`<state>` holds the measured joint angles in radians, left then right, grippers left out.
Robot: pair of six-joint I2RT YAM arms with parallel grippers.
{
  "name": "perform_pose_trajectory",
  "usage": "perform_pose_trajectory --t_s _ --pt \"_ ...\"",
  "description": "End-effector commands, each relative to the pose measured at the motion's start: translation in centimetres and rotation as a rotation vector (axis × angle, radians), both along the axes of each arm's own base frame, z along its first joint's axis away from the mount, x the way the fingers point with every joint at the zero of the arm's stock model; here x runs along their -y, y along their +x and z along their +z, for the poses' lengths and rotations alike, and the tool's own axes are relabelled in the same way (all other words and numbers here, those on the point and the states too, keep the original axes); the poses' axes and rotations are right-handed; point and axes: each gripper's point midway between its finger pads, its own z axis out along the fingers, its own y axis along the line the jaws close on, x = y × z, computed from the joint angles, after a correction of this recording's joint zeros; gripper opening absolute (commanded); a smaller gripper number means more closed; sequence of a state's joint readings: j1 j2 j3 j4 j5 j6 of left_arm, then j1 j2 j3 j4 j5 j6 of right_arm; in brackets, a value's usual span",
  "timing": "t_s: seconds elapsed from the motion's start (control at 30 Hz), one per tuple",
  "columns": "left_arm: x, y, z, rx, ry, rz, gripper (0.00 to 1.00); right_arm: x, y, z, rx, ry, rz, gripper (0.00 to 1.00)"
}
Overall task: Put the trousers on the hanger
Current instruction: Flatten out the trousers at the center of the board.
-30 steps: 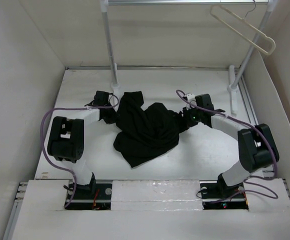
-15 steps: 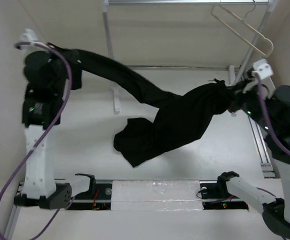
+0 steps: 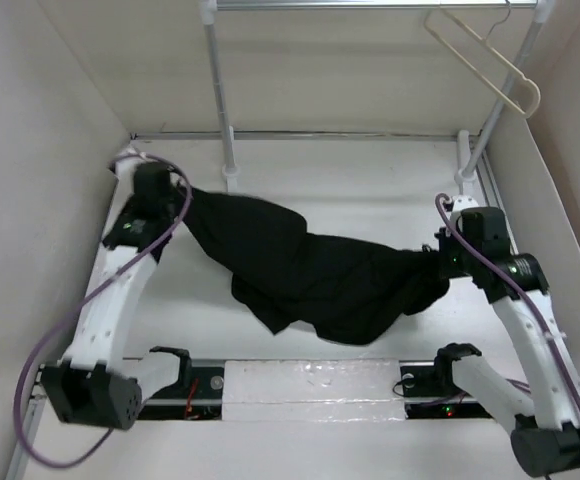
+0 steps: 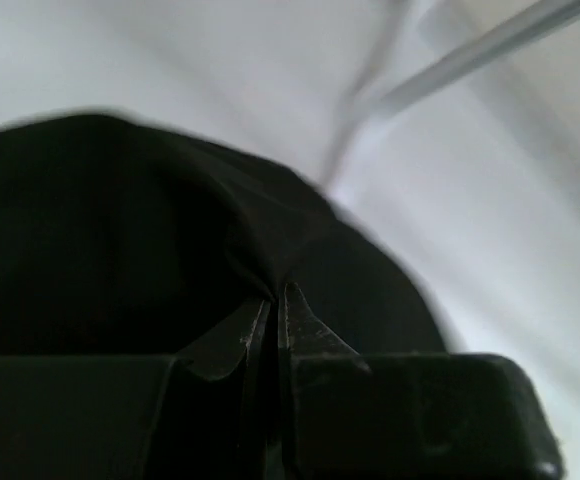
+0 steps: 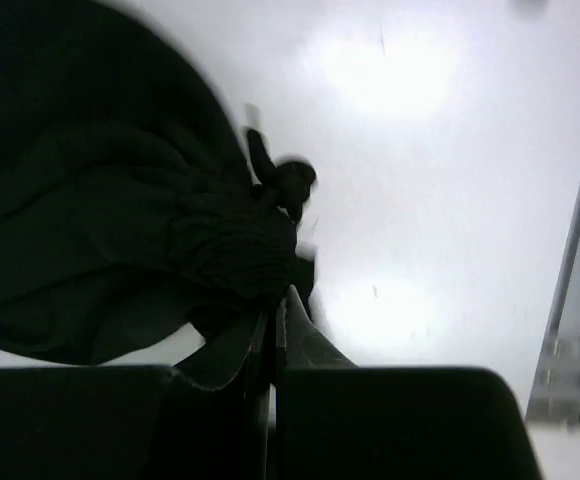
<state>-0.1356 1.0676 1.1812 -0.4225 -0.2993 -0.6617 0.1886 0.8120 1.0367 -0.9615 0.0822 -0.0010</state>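
Your left gripper [image 4: 270,300] is pinched tight on a fold of the trousers [image 3: 310,270]. In its wrist view the two tips meet with black cloth gathered between them. Your right gripper [image 5: 273,300] is clamped the same way on a bunched knot of the same cloth.

From above, the left gripper sits at about 9 o'clock on the table [image 3: 370,170] and the right gripper at about 3 o'clock. The trousers run between them as a slack band, and the middle sags toward 6 o'clock and rests on the table. You cannot tell from these views whether waist or hems are in the grips.

The hanger [image 3: 485,60] is up at 1 o'clock. It appears to hang from the rail [image 3: 370,4] beside the right rack pole [image 3: 500,100], bare and well apart from the cloth and both grippers.

By my reading you are early in the task: the trousers are gripped at two points and spread out. You have yet to lift them clear, carry them to 1 o'clock and drape them over the hanger's lower bar.

No brand, label or legible writing shows in any view.
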Motion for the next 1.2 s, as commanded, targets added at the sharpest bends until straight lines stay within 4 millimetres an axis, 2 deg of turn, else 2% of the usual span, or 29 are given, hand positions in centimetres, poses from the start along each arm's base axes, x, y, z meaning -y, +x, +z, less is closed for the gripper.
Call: perform_pose_trajectory --t_s 0.0,0.07,0.17,0.23,0.27,0.3,0.33,0.37,0.4,0.43,0.47,0.57,0.63,0.67,0.7,0.73,0.77,0.8,0.83,0.87,0.9,0.93,0.97,1.0,1.03,1.07,1.1,1.13,1.17 --pt "-1.0 -0.8 -8.3 -0.171 0.009 0.079 0.0 2.2 0.3 0.4 0.025 0.013 -0.126 0.0" --pt "-1.5 -1.7 -12.8 -0.265 0.0 0.118 0.0 2.9 0.3 0.3 -0.019 -0.016 -0.153 0.0" --pt "-0.6 -4.0 -17.4 -0.38 -0.058 0.109 0.0 3.2 0.5 0.0 -0.045 0.004 -0.169 0.0" --pt "-0.7 -5.8 -18.5 -0.42 -0.077 0.122 0.21 3.3 0.6 -0.2 -0.046 0.009 -0.188 0.0" --pt "-0.7 -6.6 -19.0 -0.436 -0.075 0.12 0.37 3.8 0.6 -0.4 -0.052 0.0 -0.207 0.01" --pt "-1.0 -6.9 -18.1 -0.405 -0.069 0.124 0.59 4.1 0.7 -0.4 -0.054 -0.006 -0.215 0.06" --pt "-1.4 -7.6 -17.8 -0.417 -0.054 0.137 0.61 4.3 0.8 -0.3 -0.055 -0.022 -0.214 0.07" --pt "-2.1 -7.3 -15.0 -0.351 -0.032 0.159 0.68 5.2 1.2 0.1 -0.048 -0.065 -0.244 0.13" --pt "-2.4 -7.4 -14.6 -0.338 -0.021 0.166 0.77 5.2 1.3 0.6 -0.036 -0.065 -0.244 0.13" --pt "-2.6 -7.5 -13.9 -0.332 -0.007 0.168 0.88 5.4 1.5 1.0 -0.03 -0.07 -0.251 0.22" --pt "-3.0 -7.1 -12.3 -0.297 0.006 0.182 0.98 5.6 1.8 1.1 -0.048 -0.102 -0.229 0.44" --pt "-4.3 -6.5 -11.5 -0.289 0.057 0.227 0.99 4.2 3.1 3.0 0.009 -0.081 -0.16 0.75" --pt "-6.9 -4.6 -13.0 -0.329 0.033 0.28 0.97 2.5 3.6 4.1 0.04 -0.053 -0.087 0.76" --pt "-7.0 -3.5 -13.5 -0.341 -0.038 0.255 0.95 0.8 4.1 4.6 0.074 -0.008 -0.016 0.65" --pt "-8.1 -2.5 -15.8 -0.407 -0.078 0.268 0.92 -0.5 4.1 4.9 0.094 0.018 0.04 0.5" --pt "-10.4 -1.0 -15.3 -0.37 -0.122 0.324 0.9 -2.4 3.9 4.1 0.086 0.041 0.116 0.11" --pt "-10.7 0.0 -15.7 -0.376 -0.136 0.323 0.89 -3.9 4.4 4.3 0.129 0.078 0.175 0.0" --pt "-11.1 1.2 -17.3 -0.419 -0.136 0.324 0.87 -4.8 4.3 4.1 0.139 0.094 0.206 0.0" --pt "-10.8 3.6 -15.6 -0.374 -0.121 0.295 0.86 -5.9 4.1 3.7 0.142 0.103 0.253 0.0" --pt "-11.4 4.6 -15.6 -0.387 -0.099 0.305 0.85 -6.1 4.0 2.7 0.122 0.099 0.259 0.0" --pt "-11.3 5.6 -17.7 -0.458 -0.085 0.302 0.85 -6.2 4.1 2.3 0.112 0.097 0.259 0.0" --pt "-11.4 7.1 -16.7 -0.456 -0.071 0.3 0.85 -6.3 4.4 1.4 0.087 0.089 0.266 0.0" --pt "-12.0 7.6 -17.4 -0.484 -0.047 0.311 0.85 -5.9 4.6 0.8 0.065 0.085 0.256 0.0" --pt "-12.3 8.0 -19.7 -0.549 -0.041 0.32 0.84 -6.1 4.7 0.2 0.048 0.087 0.258 0.0" --pt "-12.4 8.3 -20.3 -0.57 -0.037 0.32 0.84 -5.8 5.1 -0.2 0.037 0.087 0.248 0.01" --pt "-12.5 8.9 -20.7 -0.58 -0.03 0.314 0.82 -5.7 5.5 -1.0 0.016 0.088 0.237 0.05" --pt "-12.7 9.0 -22.6 -0.623 -0.022 0.308 0.81 -5.1 5.9 -1.8 0.001 0.087 0.204 0.08" --pt "-12.7 9.2 -23.3 -0.635 -0.018 0.303 0.8 -4.7 6.4 -2.1 0.002 0.098 0.176 0.15" --pt "-12.7 9.4 -23.7 -0.64 -0.019 0.298 0.79 -4.3 7.4 -2.6 0.001 0.107 0.146 0.36"
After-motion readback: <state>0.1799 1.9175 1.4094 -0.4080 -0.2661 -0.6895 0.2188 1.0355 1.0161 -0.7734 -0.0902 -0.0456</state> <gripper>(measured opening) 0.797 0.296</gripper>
